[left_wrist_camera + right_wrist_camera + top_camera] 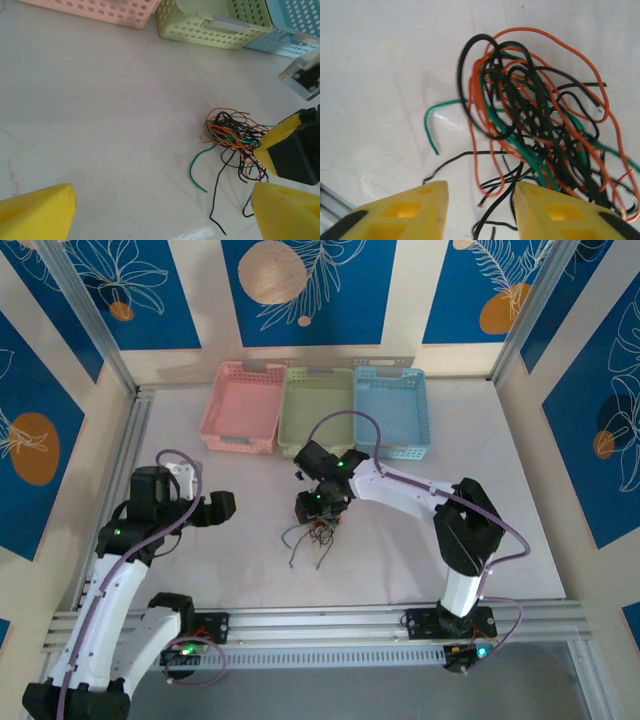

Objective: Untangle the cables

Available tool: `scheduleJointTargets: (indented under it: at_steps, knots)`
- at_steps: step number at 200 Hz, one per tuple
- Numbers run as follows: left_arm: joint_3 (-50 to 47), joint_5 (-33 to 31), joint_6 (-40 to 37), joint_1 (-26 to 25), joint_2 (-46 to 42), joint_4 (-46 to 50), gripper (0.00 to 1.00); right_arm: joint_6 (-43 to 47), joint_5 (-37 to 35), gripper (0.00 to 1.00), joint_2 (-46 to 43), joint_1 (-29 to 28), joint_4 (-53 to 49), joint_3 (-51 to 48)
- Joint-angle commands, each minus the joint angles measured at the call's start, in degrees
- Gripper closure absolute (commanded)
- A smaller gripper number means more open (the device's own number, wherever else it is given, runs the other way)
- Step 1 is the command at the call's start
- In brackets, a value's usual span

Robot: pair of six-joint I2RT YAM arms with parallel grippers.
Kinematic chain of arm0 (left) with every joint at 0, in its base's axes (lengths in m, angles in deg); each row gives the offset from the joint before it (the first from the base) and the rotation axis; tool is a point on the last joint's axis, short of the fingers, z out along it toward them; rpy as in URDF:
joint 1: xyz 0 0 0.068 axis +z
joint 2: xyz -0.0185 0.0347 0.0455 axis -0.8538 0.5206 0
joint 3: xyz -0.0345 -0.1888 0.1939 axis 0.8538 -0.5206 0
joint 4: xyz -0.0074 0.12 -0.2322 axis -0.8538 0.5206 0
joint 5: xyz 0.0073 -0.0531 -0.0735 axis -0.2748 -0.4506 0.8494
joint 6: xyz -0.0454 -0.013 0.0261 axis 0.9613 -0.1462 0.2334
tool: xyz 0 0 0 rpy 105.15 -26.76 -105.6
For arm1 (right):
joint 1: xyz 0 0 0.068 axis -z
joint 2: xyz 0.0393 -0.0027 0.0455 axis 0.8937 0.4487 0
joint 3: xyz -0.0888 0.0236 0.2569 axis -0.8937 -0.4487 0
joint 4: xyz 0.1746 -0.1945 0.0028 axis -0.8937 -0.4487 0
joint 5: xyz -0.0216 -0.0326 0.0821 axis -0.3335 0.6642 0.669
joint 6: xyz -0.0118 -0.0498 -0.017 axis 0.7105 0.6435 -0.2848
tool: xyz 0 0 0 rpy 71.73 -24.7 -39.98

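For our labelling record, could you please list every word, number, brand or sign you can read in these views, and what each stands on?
None: no text can be read in any view.
The pink basket, green basket, blue basket, the cables and the table carry no lettering.
The blue wall panels bear leaf and circle patterns, not writing.

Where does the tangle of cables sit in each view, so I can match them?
Top external: cables at table centre, at the right gripper's tip.
Left wrist: cables right of centre, beside that gripper.
Right wrist: cables centre-right, just beyond its fingertips.
Shared landmark: the right gripper.
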Motion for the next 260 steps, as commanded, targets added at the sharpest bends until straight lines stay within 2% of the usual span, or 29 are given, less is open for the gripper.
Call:
scheduleJointTargets:
  at_steps: [1,23,37,66,99,120,149,173,197,223,260]
  knots:
    - [4.0,5.5,1.6,-0.5,0.8,0.6,0.1,0.9,1.9,0.49,-7.6,0.6,1.6,-2.0]
    - [4.1,11.8,5.7,-1.2,1.3,-3.0,0.11,0.9,1.7,0.44,-13.8,3.2,3.6,-5.7]
    - [4.1,12.4,7.4,-3.6,2.2,-4.3,0.14,0.5,2.3,0.42,-18.1,5.8,5.7,-9.1]
    - [2.0,4.2,10.6,-16.1,5.6,-8.3,0.15,-0.3,8.1,0.39,-23.6,12.3,9.0,-16.3]
    - [-2.8,-2.0,16.8,-29.8,13.2,-20.3,0.18,-0.5,10.2,0.49,-24.0,16.4,9.9,-22.3]
    - [-1.7,-5.2,18.4,-35.1,20.5,-25.4,0.2,-0.4,9.8,0.54,-24.9,17.2,12.7,-26.6]
    - [-0.7,-8.7,22.7,-35.9,28.1,-32.0,0.24,-0.9,10.7,0.57,-25.7,17.9,17.4,-32.1]
    - [2.1,-14.0,23.4,-35.9,32.7,-31.6,0.28,-1.6,12.2,0.59,-26.7,18.7,19.7,-34.5]
    - [5.4,-19.2,22.8,-35.7,37.3,-29.0,0.37,-2.1,13.3,0.59,-28.7,19.5,21.3,-36.5]
    - [8.1,-19.8,23.1,-35.3,41.6,-29.4,0.46,-2.5,13.8,0.6,-31.1,20.3,22.9,-38.5]
    - [10.7,-21.4,22.2,-35.2,45.1,-26.4,0.49,-3.1,13.3,0.62,-32.5,20.8,23.4,-39.7]
